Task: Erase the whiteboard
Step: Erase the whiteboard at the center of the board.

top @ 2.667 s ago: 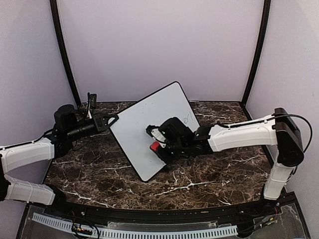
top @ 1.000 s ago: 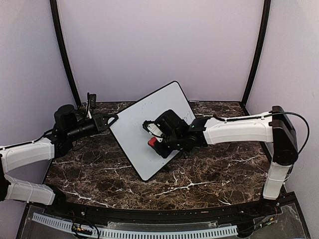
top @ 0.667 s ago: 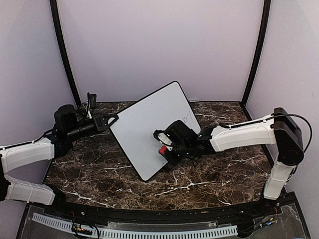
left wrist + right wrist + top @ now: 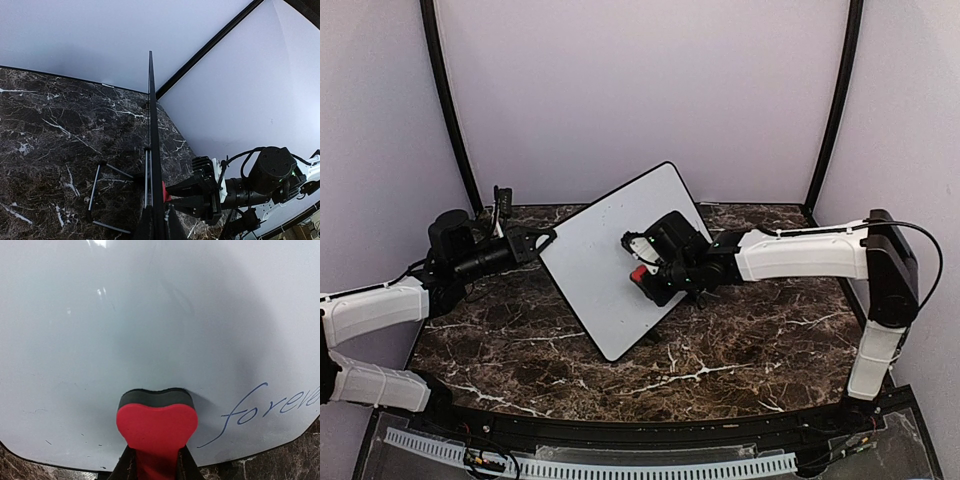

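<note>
The whiteboard (image 4: pixel 590 265) stands tilted on the marble table, its face toward the right arm. My left gripper (image 4: pixel 542 243) is shut on the board's left edge; in the left wrist view the board (image 4: pixel 151 125) runs edge-on up from my left gripper (image 4: pixel 159 226). My right gripper (image 4: pixel 642 274) is shut on a red eraser (image 4: pixel 638 272) whose dark felt side presses against the board's face. In the right wrist view the eraser (image 4: pixel 157 422) sits between the jaws of my right gripper (image 4: pixel 156 462), against the whiteboard (image 4: pixel 150 315). Blue handwriting (image 4: pixel 270 407) shows at the lower right of the eraser.
A thin wire stand (image 4: pixel 95 187) lies on the marble table (image 4: pixel 740 350) behind the board. Pale enclosure walls with black poles (image 4: pixel 832 100) close in the back and sides. The right arm (image 4: pixel 800 255) stretches across the table's right half.
My right gripper swept the eraser down and to the right across the board, then back up toward the board's middle. The left gripper and the board have stayed put.
</note>
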You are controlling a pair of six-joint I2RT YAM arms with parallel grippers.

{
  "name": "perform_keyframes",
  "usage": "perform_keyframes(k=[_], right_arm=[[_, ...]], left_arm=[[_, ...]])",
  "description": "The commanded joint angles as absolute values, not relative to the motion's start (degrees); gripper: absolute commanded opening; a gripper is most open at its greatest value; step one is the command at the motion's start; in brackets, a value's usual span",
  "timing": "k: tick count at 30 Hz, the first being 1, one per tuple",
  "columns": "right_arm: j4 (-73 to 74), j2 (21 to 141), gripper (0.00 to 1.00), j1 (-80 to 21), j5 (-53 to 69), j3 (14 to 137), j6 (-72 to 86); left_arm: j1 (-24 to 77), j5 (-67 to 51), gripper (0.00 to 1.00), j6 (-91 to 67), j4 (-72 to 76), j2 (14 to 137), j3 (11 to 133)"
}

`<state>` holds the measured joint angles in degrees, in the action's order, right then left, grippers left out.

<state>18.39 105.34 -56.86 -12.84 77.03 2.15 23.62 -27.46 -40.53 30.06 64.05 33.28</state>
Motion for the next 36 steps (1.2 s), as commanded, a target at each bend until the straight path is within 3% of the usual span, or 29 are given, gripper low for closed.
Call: perform_keyframes(k=[1, 17, 36], right_arm=[[14.6, 108.0, 0.19, -56.1, -11.9, 78.8, 1.6], [12.6, 99.9, 0.18, -57.2, -10.6, 63.1, 4.8], [11.6, 105.7, 0.18, -61.6, -13.5, 74.3, 0.9]], left_arm=[[24.5, -32.3, 0.0, -42.4, 36.8, 61.8, 34.4], [24.5, -32.7, 0.0, -42.8, 37.3, 61.9, 34.3], [24.5, -32.2, 0.0, -42.4, 36.9, 61.9, 34.3]])
